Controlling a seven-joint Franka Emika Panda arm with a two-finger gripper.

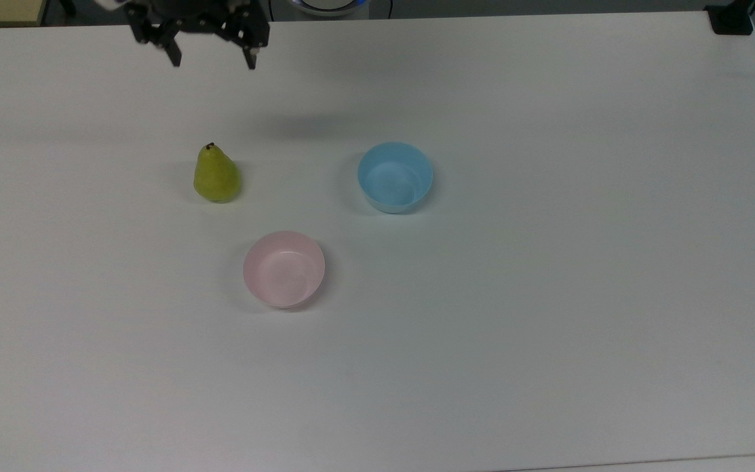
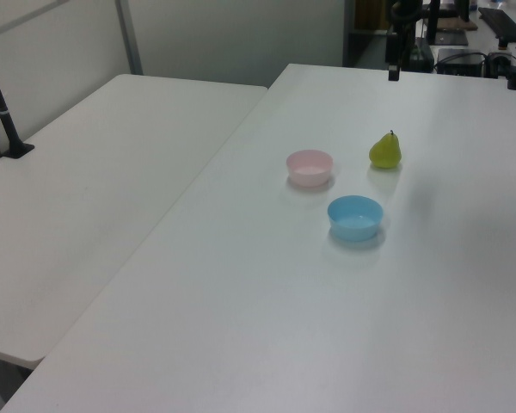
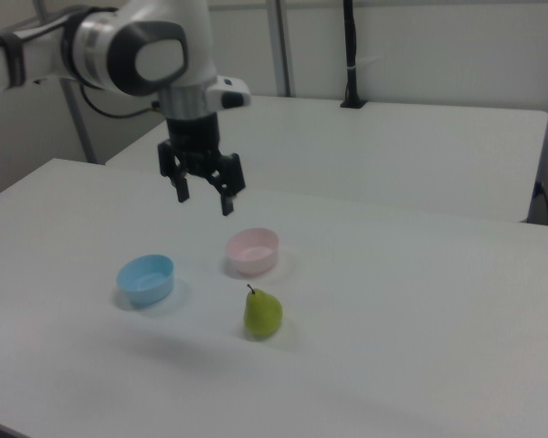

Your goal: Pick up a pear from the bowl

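Pear (image 3: 263,313) well below raised, spread hand (image 3: 204,194)

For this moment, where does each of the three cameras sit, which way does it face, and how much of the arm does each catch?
Top view: overhead, looking down on the table; the open hand at the upper edge.
Left view: raised, off one end of the table, looking along it; a finger at the far end.
Right view: raised, opposite side; arm and hand above the table.
Shared: upright pear on the table, pink bowl, blue bowl.
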